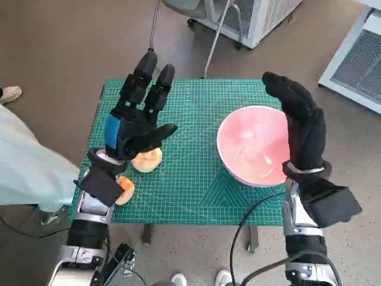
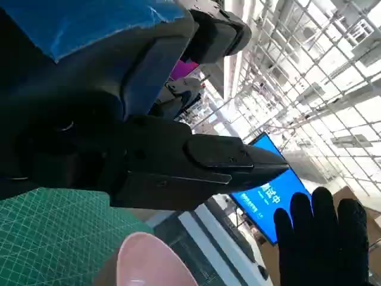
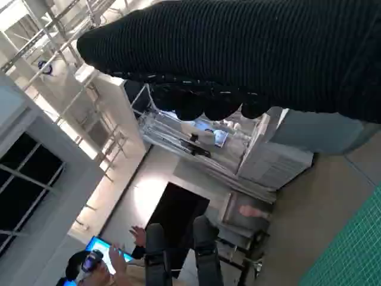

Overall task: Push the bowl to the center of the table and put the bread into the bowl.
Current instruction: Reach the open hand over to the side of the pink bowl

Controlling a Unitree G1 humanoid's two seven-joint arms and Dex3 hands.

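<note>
Right of frame centre, the round pink plastic bowl (image 1: 255, 145) sits below the open, empty right robot hand (image 1: 301, 122); left robot hand (image 1: 138, 117) spread, empty, above the pale bread roll (image 1: 147, 159).

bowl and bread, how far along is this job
Nothing looks finished. The pink round bowl sits right of centre on the green mat, with the gloved right hand above its outer side. The pale bread roll lies under the left hand, not yet held.
</note>
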